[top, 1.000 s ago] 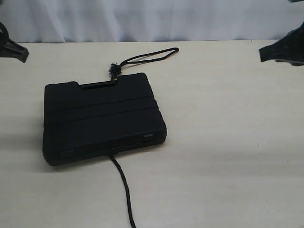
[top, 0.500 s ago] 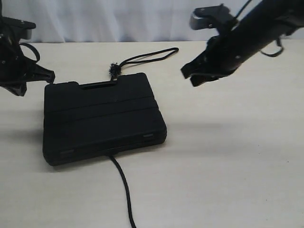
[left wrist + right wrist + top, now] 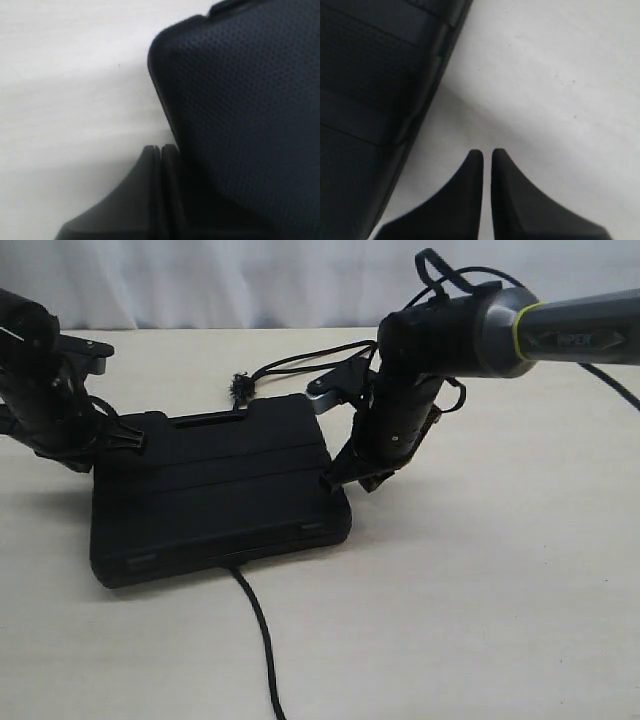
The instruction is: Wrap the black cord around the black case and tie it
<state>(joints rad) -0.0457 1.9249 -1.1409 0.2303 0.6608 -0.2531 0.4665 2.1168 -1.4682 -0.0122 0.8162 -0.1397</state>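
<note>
The black case [image 3: 215,490] lies flat on the table [image 3: 480,590] between the left jaws, pressed together just beside its corner, and the right jaws, which are together, empty and beside its edge. Rigid and likely weighty, it seems to pin the limp black cord [image 3: 262,630] — pinch the free tail.

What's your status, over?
Left gripper shut, at black case left corner. Right gripper shut, empty, beside its right edge. Black cord under case, not wrapped. No obstruction seen.
</note>
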